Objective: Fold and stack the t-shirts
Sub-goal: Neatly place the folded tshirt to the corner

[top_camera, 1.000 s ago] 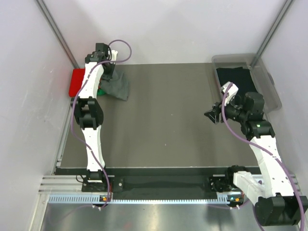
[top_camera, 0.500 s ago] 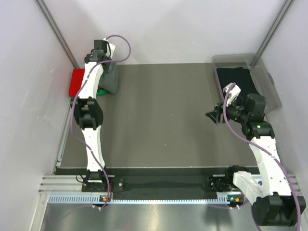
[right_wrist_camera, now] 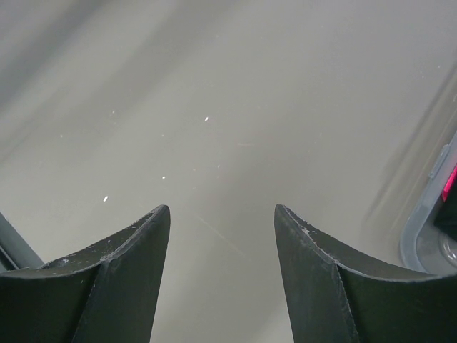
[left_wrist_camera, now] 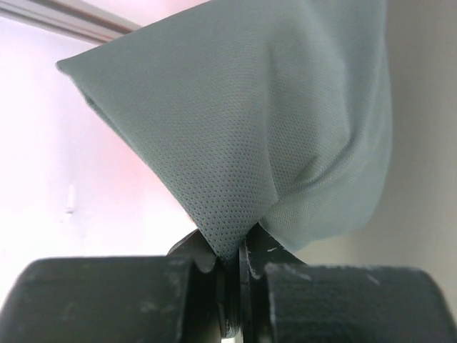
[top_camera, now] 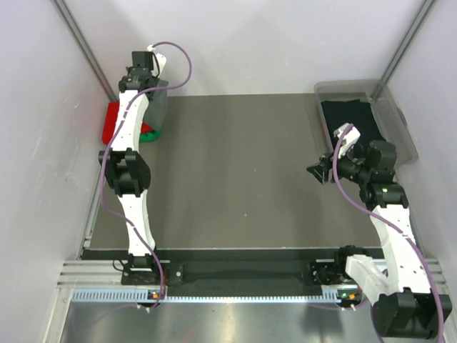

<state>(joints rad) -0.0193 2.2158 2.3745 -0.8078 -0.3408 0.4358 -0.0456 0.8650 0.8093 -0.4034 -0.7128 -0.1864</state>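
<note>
We lift grey t-shirt [left_wrist_camera: 271, 128] at ten o'clock | left gripper [left_wrist_camera: 230, 266] pinches it, right gripper [right_wrist_camera: 221, 246] spread | next: lay flat.

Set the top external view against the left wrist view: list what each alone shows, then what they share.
Top external only: the red t-shirt and green t-shirt at the table's left edge, the black t-shirt in the clear tub, the right end effector, open. Left wrist only: the left end effector's jaws pinched shut on a fold, the cloth's mesh weave. Both: the dark grey t-shirt gripped by the left arm.
</note>
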